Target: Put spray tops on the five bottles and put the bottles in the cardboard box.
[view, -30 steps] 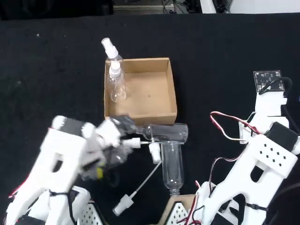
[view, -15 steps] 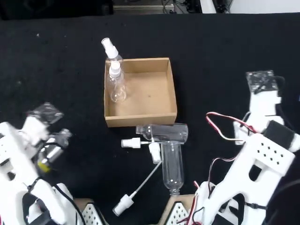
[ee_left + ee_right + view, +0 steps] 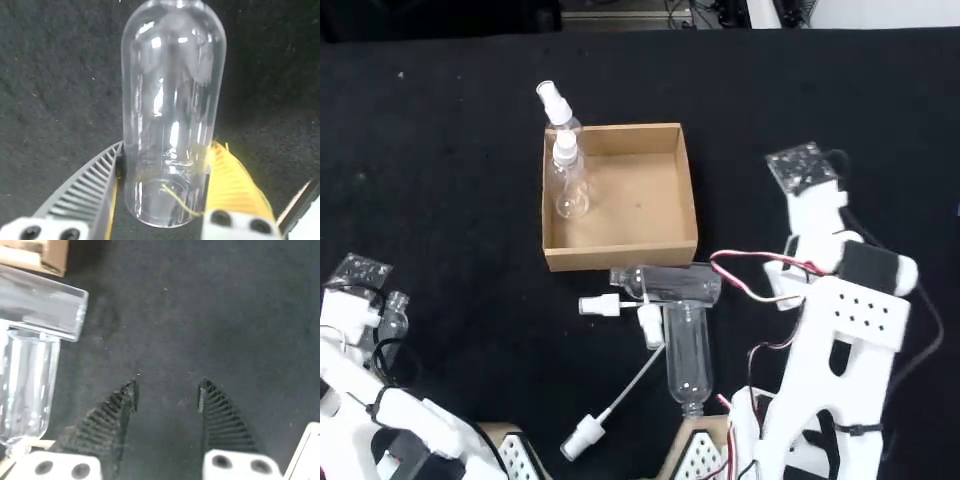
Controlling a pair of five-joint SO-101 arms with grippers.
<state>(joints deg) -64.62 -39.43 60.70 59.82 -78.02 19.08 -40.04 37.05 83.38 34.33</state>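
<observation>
Spanning the whole work area, the black table (image 3: pixel 820 90) carries both arms. The cardboard box (image 3: pixel 688 190) sits open-topped ahead of both grippers and between them, nearer the R gripper.

L gripper (image 3: pixel 166 147): clamped on a clear held bottle (image 3: pixel 172 100). Its base is seated between the fingers and its body projects out past the tips over the cloth, well apart from the box.

R gripper (image 3: pixel 167 387): jaws spread, nothing between them, raised over the cloth.

Just beside the R gripper, on the side toward the L gripper, two bottles lie on the table. One open-necked bottle (image 3: pixel 670 283) runs along the box's near wall. The other open-necked bottle (image 3: pixel 688 355) lies crosswise, base toward it.

The boxed bottle (image 3: pixel 568 185), w/ spray top, lies along the box wall farthest from the R gripper. The corner bottle (image 3: pixel 555 105), also capped, is just outside the box's far corner; upright or leaning, cannot tell.

The loose spray top (image 3: pixel 585 435), w/ dip tube, lies between the two grippers and behind both, near the table's front edge.
</observation>
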